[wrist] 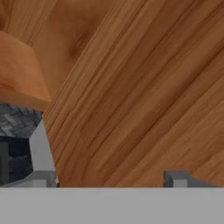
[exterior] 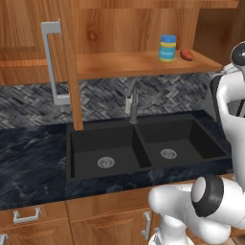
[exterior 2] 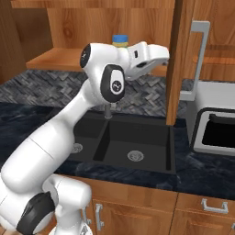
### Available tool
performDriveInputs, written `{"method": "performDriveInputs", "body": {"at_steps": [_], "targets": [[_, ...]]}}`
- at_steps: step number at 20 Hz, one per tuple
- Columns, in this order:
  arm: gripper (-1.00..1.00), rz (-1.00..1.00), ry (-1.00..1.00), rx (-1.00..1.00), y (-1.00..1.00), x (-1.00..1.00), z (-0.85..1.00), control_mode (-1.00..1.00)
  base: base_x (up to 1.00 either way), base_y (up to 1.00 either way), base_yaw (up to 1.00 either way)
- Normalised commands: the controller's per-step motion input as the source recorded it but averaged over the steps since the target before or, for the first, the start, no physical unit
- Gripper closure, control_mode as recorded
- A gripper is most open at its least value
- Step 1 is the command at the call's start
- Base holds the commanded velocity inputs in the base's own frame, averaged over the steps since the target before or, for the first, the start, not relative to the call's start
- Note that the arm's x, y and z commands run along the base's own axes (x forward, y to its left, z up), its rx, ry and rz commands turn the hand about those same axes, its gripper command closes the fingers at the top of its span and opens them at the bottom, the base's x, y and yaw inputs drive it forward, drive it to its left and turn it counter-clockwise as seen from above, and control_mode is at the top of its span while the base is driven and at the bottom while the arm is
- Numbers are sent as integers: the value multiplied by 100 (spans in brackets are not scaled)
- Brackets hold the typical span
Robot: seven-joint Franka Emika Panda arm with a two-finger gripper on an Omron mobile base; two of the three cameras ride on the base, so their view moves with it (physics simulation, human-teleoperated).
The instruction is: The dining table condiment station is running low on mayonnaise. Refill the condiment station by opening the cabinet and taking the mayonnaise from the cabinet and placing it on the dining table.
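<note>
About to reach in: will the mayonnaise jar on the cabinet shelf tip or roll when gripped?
The mayonnaise stands upright, short and wide, so tipping seems unlikely. Knocked over, its round body would probably roll, perhaps toward the reddish-brown lump. Its smooth sides may slip.

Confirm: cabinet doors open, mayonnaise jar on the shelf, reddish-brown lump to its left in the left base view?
Not quite. In the left base view the reddish-brown lump sits to the right of the mayonnaise jar, not left. The rest holds: cabinet doors open, jar on the shelf.
</note>
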Motion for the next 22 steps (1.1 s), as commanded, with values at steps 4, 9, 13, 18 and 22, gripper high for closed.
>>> {"method": "performDriveInputs", "body": {"at_steps": [4,9,13,18,22], "targets": [[-100,2,-18,8,89,0,0,-100,0,0,0],[-100,13,-30,14,100,0,0,-100,0,0,0],[-100,18,-24,17,100,0,0,-100,0,0,0],[-100,30,-13,18,82,0,8,-100,0,0,0],[-100,20,0,3,71,3,44,-100,0,0,0]]}}
